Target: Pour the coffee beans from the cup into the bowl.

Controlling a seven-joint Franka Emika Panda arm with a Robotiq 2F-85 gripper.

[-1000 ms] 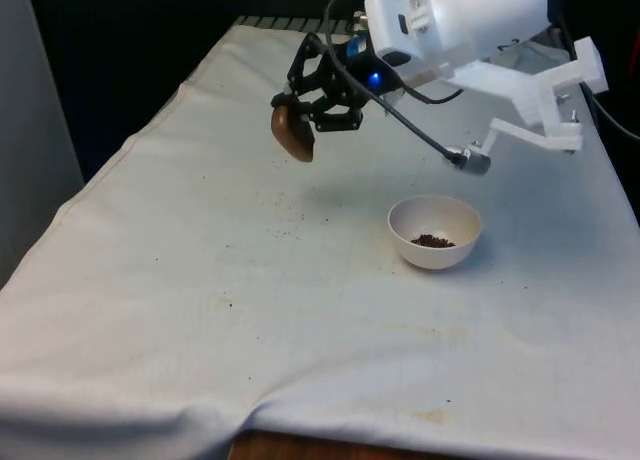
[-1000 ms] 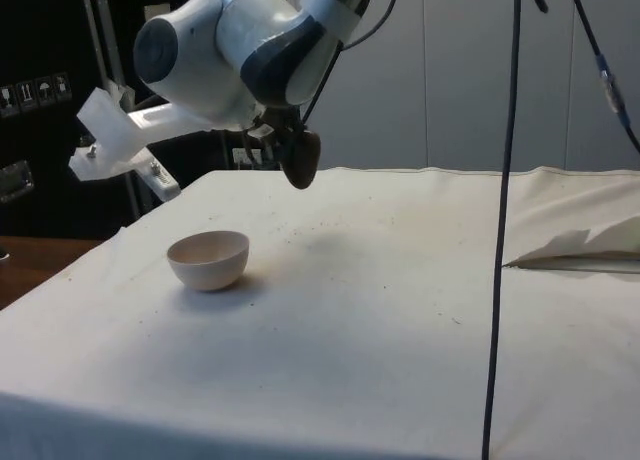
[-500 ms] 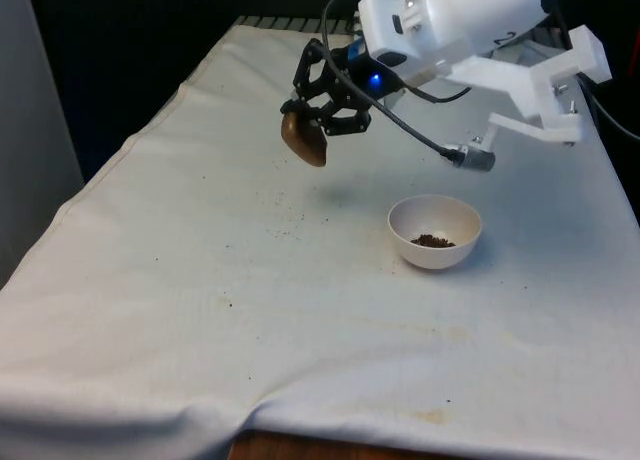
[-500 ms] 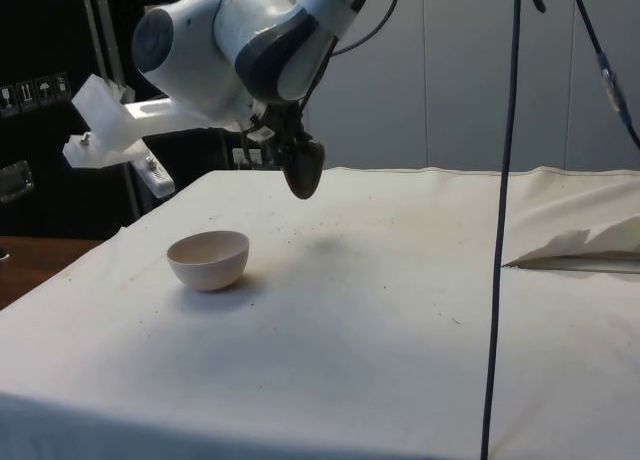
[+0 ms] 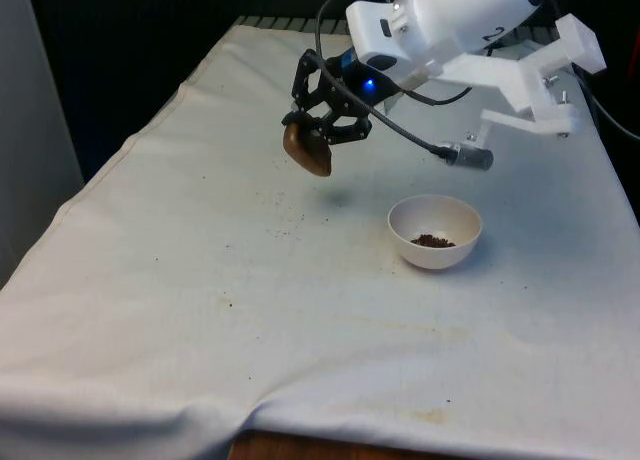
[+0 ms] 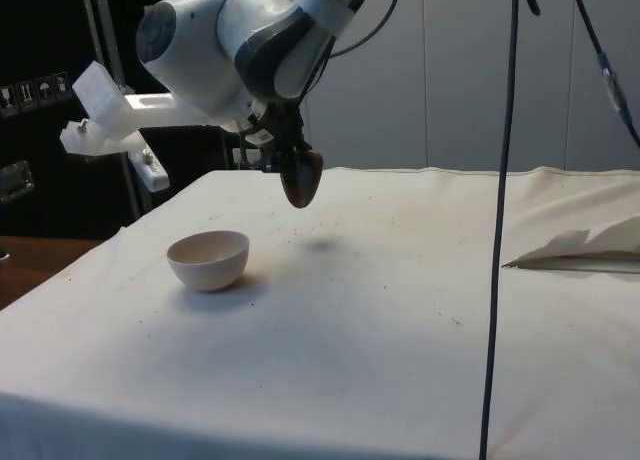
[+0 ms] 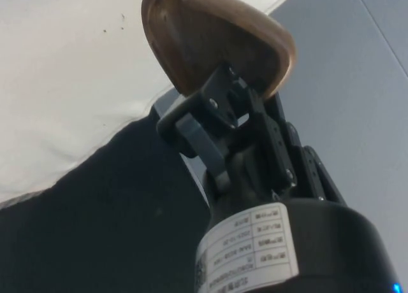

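Gripping the brown cup (image 5: 308, 151), the end effector (image 5: 322, 126) has drifted toward the bowl (image 5: 435, 232).

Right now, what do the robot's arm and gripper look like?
The arm is glossy white with rounded housings and a grey band at one joint in the side view. The gripper is black, a linkage-style two-finger unit with a white printed label on its body. Black cables loop from the gripper along the arm.

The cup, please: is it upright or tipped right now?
Tipped: the cup hangs tilted in the gripper, above the cloth, beside the bowl.
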